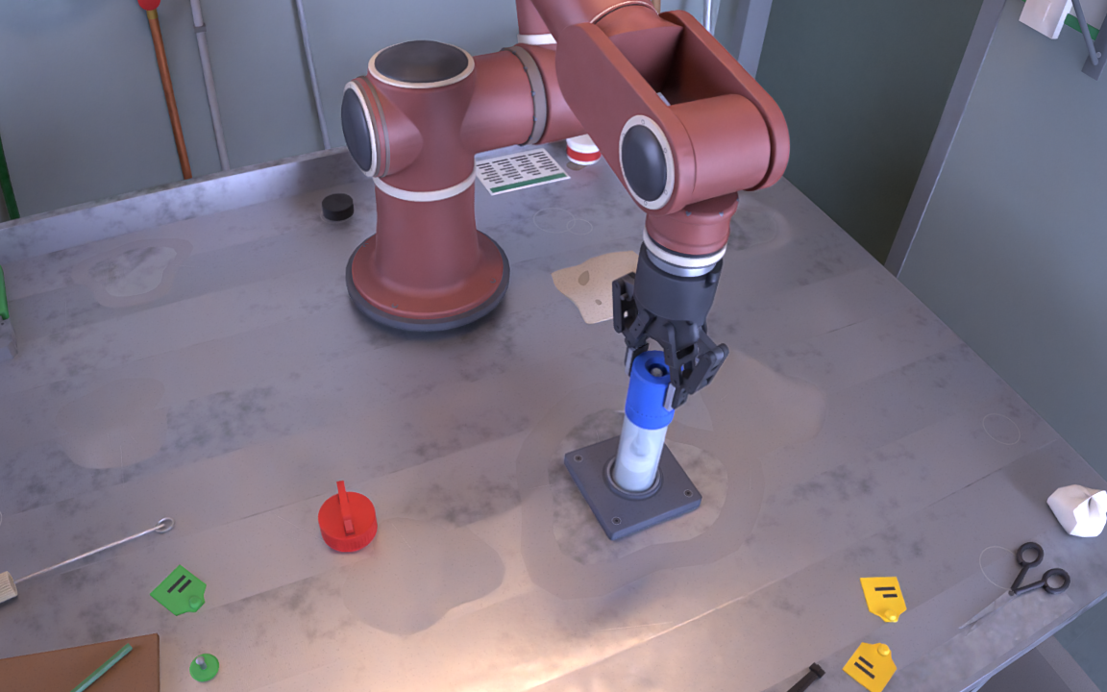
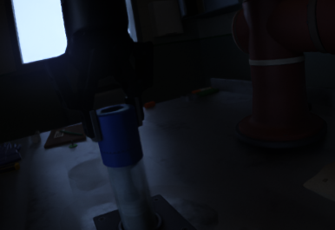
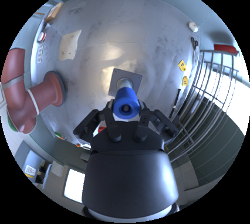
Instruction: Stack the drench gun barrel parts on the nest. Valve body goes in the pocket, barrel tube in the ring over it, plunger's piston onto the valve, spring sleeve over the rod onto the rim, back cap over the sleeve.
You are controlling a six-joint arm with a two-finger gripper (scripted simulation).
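Note:
The blue spring sleeve [image 1: 650,390] [image 2: 118,135] [image 3: 125,106] sits on top of the clear barrel tube [image 1: 638,457] [image 2: 130,195], and my gripper [image 1: 672,376] [image 2: 116,121] [image 3: 126,120] is closed around the sleeve's upper end. The tube stands upright in the ring of the dark square nest [image 1: 632,489] [image 3: 125,83]. The red back cap [image 1: 347,519] lies on the table well to the left of the nest. The valve body and plunger are hidden inside the tube.
Behind the nest stands the arm's red base [image 1: 427,267] with a paper sheet [image 1: 521,169] and a black puck [image 1: 337,206] beyond it. Tags [image 1: 882,597], scissors [image 1: 1029,578] and a crumpled white wad [image 1: 1079,509] lie at the right front; a brush [image 1: 42,575] and markers lie left.

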